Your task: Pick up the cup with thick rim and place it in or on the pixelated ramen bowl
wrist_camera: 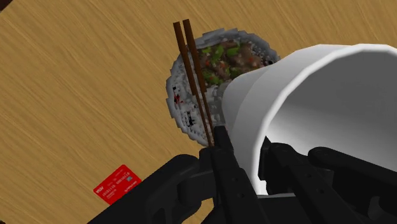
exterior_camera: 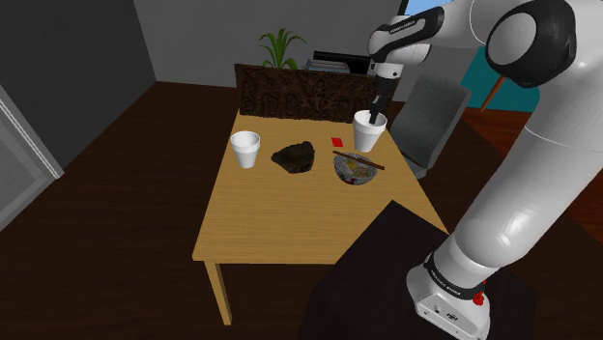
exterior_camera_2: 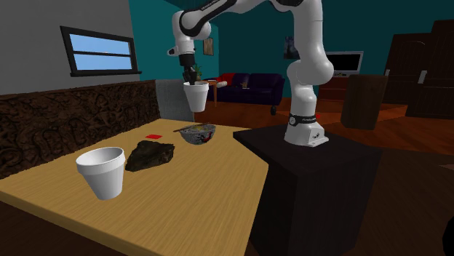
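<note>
Wrist view showed the gripper (wrist_camera: 247,149) pinching the cup (wrist_camera: 299,95) by its wall, aloft near the bowl (wrist_camera: 175,105). Held only at the rim, it could slip, or land on the chopsticks (wrist_camera: 194,83) and tip over.

The shoulder view looks down from beside the stand (exterior_camera: 387,275) over the wooden table (exterior_camera: 290,217), the second exterior view sits low and close at the table's opposite side facing the arm (exterior_camera_2: 305,65), and the wrist view looks closely down past the gripper (wrist_camera: 248,149); all share the ramen bowl (wrist_camera: 219,67).
</note>
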